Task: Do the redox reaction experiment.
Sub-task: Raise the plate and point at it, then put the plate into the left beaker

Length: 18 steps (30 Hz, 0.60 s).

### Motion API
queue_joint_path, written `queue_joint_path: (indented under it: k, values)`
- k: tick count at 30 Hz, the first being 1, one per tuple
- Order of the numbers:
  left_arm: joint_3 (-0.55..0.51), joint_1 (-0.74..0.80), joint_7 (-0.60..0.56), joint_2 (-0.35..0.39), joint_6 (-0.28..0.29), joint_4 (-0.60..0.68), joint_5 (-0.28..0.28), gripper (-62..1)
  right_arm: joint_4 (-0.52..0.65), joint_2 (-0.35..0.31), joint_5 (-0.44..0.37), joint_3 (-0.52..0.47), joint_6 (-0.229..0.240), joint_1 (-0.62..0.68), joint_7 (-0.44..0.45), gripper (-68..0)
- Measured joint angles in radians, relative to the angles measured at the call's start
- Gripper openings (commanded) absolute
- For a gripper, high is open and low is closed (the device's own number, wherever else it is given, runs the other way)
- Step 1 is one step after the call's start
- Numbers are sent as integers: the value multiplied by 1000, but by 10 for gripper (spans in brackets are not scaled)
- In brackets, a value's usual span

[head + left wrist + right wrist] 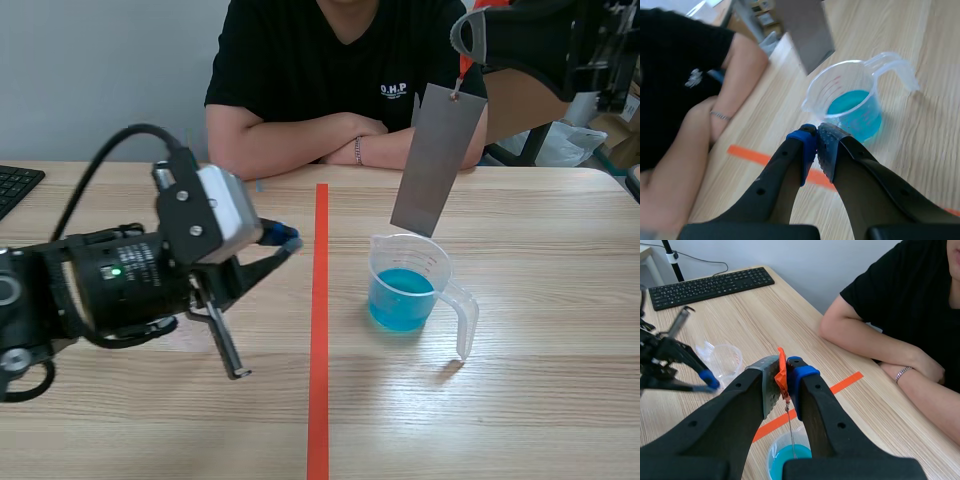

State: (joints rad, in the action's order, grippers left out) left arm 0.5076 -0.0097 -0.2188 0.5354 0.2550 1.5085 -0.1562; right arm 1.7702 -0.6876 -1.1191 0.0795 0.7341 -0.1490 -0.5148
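Pale wood grain covers the table (520,400), split by an orange-red tape line (320,330) running from 6 to 12 o'clock. Just to the 3 o'clock side of that line stands the clear measuring cup (405,285), upright, with blue liquid (402,302) in its lower part. Its handle (464,322) juts toward 4 o'clock.

At the cup's 12 o'clock hangs a grey metal plate (438,160), tilted, its lower edge just above the far rim and clear of the liquid. The plate dangles from an orange tag (781,365). The right gripper (785,369) is high over the cup and clamped on that tag, pads pressed to either side of it.

At the cup's 9 o'clock, just across the tape line, the left gripper (816,131) points at the cup with its fingers pressed together on nothing.

Bare wood runs from the cup toward 3 o'clock as far as the table's right edge, and toward 6 o'clock to the near edge. At 12 o'clock a person (330,70) in a black shirt rests folded forearms (300,135) on the far edge. A black keyboard (15,185) lies at the table's 9 o'clock edge, well apart from the cup.
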Motion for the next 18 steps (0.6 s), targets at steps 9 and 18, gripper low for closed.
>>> queue_joint_path:
  k: [9,18]
  values:
    - [-382,473,81,154,-166,150,86,-562,0,0,0,0,0,0,0,-660]
    - [-684,947,81,127,-245,150,245,-562,0,0,0,0,0,0,0,-660]
